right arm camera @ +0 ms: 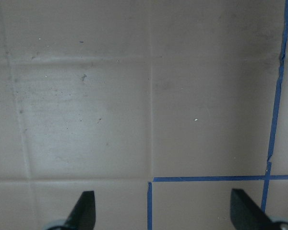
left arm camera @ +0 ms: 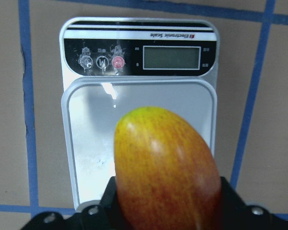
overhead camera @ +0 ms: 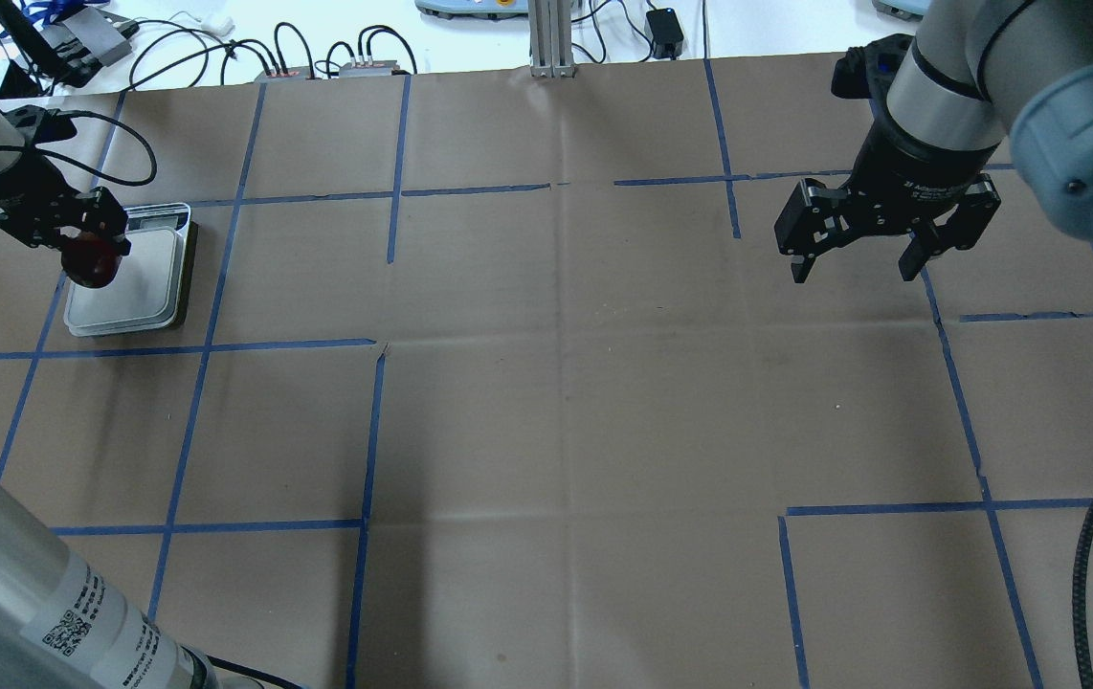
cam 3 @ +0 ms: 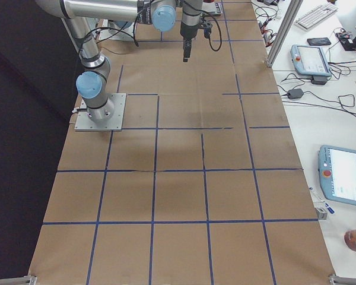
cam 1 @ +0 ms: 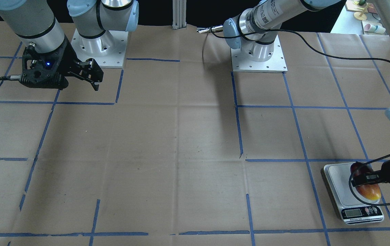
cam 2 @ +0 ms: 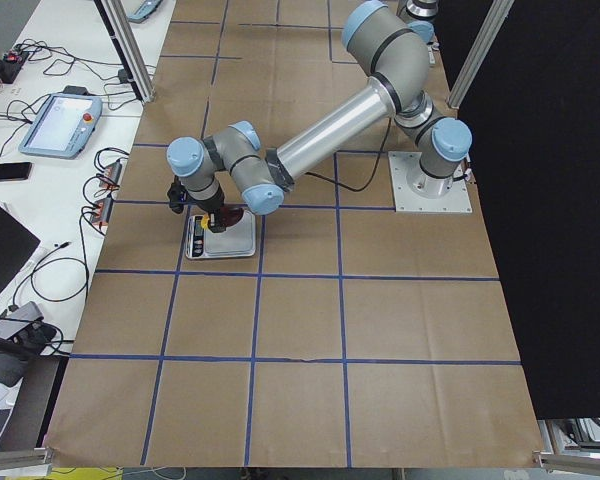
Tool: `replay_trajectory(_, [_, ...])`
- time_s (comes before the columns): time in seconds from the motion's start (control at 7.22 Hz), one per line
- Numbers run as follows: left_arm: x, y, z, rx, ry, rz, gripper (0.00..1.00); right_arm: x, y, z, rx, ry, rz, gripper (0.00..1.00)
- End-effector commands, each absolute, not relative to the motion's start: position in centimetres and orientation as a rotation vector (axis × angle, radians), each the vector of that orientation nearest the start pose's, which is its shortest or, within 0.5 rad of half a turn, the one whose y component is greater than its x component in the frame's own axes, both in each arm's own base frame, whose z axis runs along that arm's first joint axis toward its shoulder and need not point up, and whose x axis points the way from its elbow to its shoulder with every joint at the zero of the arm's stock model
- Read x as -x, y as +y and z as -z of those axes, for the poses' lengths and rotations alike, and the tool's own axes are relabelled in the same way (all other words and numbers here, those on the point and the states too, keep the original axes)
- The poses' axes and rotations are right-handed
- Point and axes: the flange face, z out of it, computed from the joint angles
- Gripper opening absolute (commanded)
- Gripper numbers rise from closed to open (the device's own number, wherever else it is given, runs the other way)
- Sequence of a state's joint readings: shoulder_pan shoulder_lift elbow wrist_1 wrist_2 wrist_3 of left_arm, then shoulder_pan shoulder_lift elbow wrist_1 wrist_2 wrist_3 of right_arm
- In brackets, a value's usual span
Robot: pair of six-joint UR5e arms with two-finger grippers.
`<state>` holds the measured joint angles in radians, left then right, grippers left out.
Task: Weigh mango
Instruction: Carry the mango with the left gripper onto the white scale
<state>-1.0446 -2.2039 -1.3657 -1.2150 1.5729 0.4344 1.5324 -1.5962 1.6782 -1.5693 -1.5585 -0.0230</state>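
The mango (left arm camera: 165, 163), dark red shading to orange-yellow at its tip, is held in my left gripper (overhead camera: 78, 234), which is shut on it. It hangs over the white scale (left arm camera: 86, 124), and I cannot tell whether it touches the platform. In the front view the mango (cam 1: 365, 188) is over the platform's right part, near the scale (cam 1: 336, 177) display end. The scale's display (left arm camera: 172, 57) shows no readable digits. My right gripper (overhead camera: 853, 258) is open and empty, far across the table, and its fingers (right arm camera: 84, 208) frame bare paper.
The table is covered in brown paper with blue tape grid lines (overhead camera: 374, 431). The two arm bases (cam 1: 258, 54) stand at the robot's edge. Cables and boxes (overhead camera: 317, 57) lie beyond the far edge. The scale (overhead camera: 140, 287) sits near the table's far left corner.
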Motion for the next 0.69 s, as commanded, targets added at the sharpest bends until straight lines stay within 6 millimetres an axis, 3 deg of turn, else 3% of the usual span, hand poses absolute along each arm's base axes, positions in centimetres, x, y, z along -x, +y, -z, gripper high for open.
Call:
replay_trajectory(0.0, [-23.9,-67.6,-21.8,0.138,3.156,-0.070,0.75,-11.6,-47.6,-44.7,-0.025,3.124,-0.131,1.00])
replay_trajectory(0.14, [-24.1,-67.9,-22.6,0.137,3.140,-0.048,1.00,-11.6,-47.6,-44.8,-0.025,3.124,-0.129,1.00])
replay_trajectory(0.42, [-23.2,-67.4,-28.8,0.146,3.107,0.058,1.00,-11.6,-47.6,-44.7,-0.025,3.124,-0.131,1.00])
replay_trajectory(0.55, [-21.8,-65.4,-33.5,0.160,3.101,0.054,1.00,-11.6,-47.6,-44.7,-0.025,3.124,-0.131,1.00])
